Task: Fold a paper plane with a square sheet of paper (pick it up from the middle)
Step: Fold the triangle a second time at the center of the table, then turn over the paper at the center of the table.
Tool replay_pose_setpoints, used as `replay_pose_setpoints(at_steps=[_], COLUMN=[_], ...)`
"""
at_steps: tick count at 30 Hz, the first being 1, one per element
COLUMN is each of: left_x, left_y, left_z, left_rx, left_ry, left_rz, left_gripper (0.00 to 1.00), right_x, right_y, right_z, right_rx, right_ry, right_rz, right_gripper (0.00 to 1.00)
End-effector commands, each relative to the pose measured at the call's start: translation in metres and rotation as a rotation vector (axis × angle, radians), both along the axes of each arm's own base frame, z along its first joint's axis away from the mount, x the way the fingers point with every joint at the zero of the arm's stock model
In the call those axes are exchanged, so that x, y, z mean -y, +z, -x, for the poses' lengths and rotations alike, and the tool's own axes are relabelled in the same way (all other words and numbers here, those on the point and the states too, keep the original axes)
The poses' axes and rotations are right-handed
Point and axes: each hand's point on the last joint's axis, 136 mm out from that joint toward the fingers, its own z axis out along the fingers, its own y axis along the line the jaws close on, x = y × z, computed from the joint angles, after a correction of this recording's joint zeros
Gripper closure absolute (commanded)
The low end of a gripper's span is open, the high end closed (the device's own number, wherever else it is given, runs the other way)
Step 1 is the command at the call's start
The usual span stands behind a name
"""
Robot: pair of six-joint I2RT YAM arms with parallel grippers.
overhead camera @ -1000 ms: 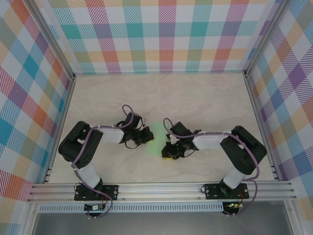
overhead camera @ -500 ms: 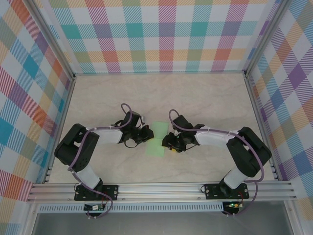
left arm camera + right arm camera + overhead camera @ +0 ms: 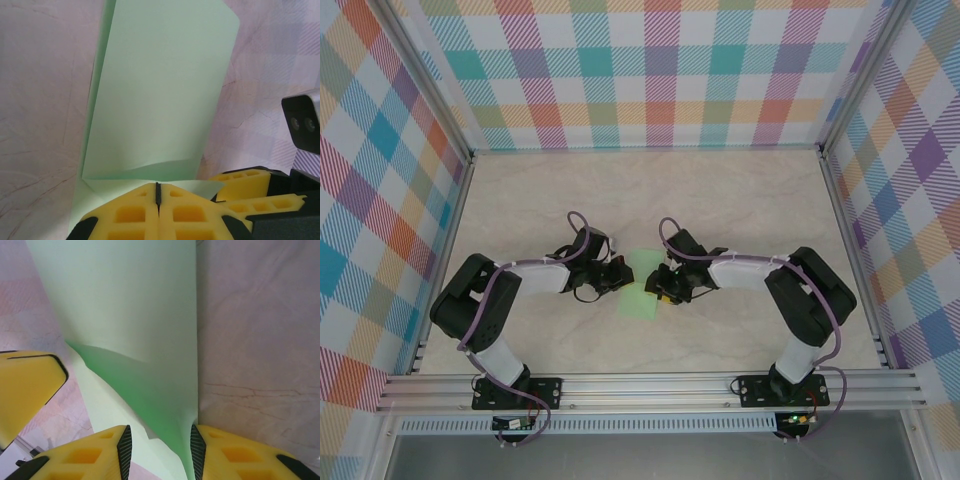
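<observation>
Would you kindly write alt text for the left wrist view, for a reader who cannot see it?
The left tool, yellow fingers shut together, pinches the near edge of the pale green paper, which is folded over and stretches away across the pale marbled table. The right tool sits beside it at lower right.

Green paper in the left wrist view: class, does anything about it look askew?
Yes. The paper is folded unevenly: a lower layer peeks out along its left edge, and the upper flap bows instead of lying flat.
</observation>
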Motion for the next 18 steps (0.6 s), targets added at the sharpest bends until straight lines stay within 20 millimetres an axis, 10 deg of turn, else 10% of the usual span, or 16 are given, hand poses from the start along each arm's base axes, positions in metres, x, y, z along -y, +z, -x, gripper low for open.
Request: replay_pose_setpoints(at_steps=[1,18], left_x=[0.001,0.002], left_y=[-0.005,-0.025], left_z=[0.005,0.007], left_rx=[-0.008,-0.047], left_ry=[-0.026,-0.037], left_rz=[-0.003,-0.025], left_gripper=[0.97,0.99], right_x=[-0.003,0.006], right_y=[0.0,0.011], right_z=[-0.005,-0.007], right_rx=[-0.012,0.028], right_ry=[-0.017,-0.047], right_rz=[-0.013,-0.003], right_gripper=[0.61,0.59])
